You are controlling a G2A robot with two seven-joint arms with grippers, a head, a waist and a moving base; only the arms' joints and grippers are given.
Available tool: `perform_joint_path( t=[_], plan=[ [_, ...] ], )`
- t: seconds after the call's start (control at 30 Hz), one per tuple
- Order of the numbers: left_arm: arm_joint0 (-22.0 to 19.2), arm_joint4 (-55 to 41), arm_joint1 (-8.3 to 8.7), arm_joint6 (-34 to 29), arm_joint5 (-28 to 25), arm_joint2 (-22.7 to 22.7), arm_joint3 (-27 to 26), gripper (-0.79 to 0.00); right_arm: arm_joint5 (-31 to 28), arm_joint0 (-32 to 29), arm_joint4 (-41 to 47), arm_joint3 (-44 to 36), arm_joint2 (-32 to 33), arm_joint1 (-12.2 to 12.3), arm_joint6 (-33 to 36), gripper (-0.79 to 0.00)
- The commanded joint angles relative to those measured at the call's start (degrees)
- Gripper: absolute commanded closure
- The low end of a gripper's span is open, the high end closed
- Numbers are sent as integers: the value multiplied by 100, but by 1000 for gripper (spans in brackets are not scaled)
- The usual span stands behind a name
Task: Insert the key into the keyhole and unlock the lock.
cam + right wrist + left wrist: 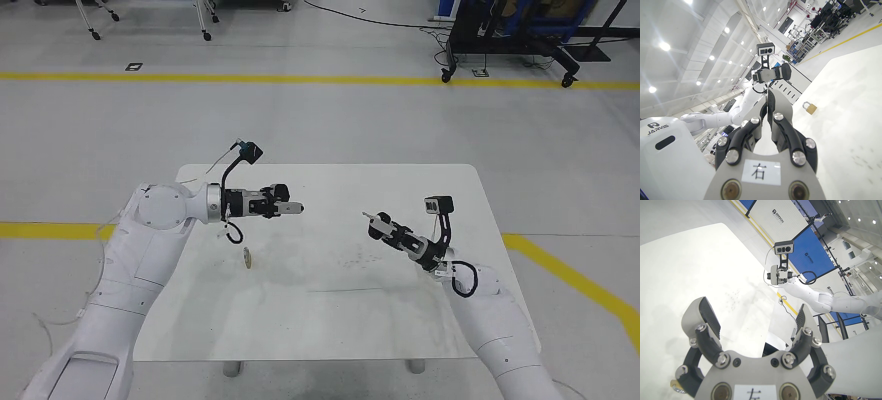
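A brass padlock with a silver shackle stands on its side edge on the white table, near its left side. It lies beyond my right gripper as padlock, and a brass corner of the padlock peeks past my left wrist. My left gripper hovers above the table just behind the padlock; its fingers stand wide apart with nothing between them. My right gripper is held over the table's right half, tilted up, pads pressed together. The key sticks out from between those pads.
The two grippers face each other across the middle of the table, roughly a hand's width apart. Faint scuff marks dot the tabletop. A yellow floor line runs past the table's right edge.
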Motion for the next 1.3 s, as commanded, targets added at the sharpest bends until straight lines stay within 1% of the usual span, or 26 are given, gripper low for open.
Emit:
perform_joint_path(
  t=[0.0, 0.13, 0.2, 0.3, 0.43, 0.53, 0.63, 0.7, 0.73, 0.83, 0.97, 1.03, 1.1, 1.27],
  plan=[
    [0, 0, 0, 0, 0, 0, 0, -785, 0, 0, 0, 0, 0, 0, 0, 0],
    [0, 0, 0, 0, 0, 0, 0, -785, 0, 0, 0, 0, 0, 0, 0, 0],
    [51, 338, 29, 118, -6, -27, -183, -785, 0, 0, 0, 0, 0, 0, 0, 0],
    [304, 1072, 157, 263, -70, -304, -666, -785, 0, 0, 0, 0, 0, 0, 0, 0],
    [827, 1869, 362, 254, -12, -872, -1425, -785, 0, 0, 0, 0, 0, 0, 0, 0],
    [1194, 2466, 494, 75, 257, -1233, -1984, -785, 0, 0, 0, 0, 0, 0, 0, 0],
    [1445, 3312, 581, -180, 565, -1326, -2482, -785, 0, 0, 0, 0, 0, 0, 0, 0],
    [1550, 4136, 617, -323, 896, -1244, -2746, -785, 0, 0, 0, 0, 0, 0, 0, 0],
    [1599, 4406, 621, -405, 1010, -1127, -2853, -785, 0, 0, 0, 0, 0, 0, 0, 0],
    [1608, 5087, 626, -778, 1171, -745, -3118, -785, 0, 0, 0, 0, 0, 0, 0, 0],
    [1510, 5500, 604, -1295, 1412, -293, -3333, -785, 0, 0, 0, 0, 0, 0, 0, 0],
    [1411, 5529, 584, -1466, 1612, -148, -3345, -785, 0, 0, 0, 0, 0, 0, 0, 0],
    [1310, 5500, 553, -1562, 1937, -21, -3243, -785, 0, 0, 0, 0, 0, 0, 0, 0],
    [1079, 5275, 444, -1534, 2666, 328, -2767, -773, 0, 0, 0, 0, 0, 0, 0, 0]
  ],
)
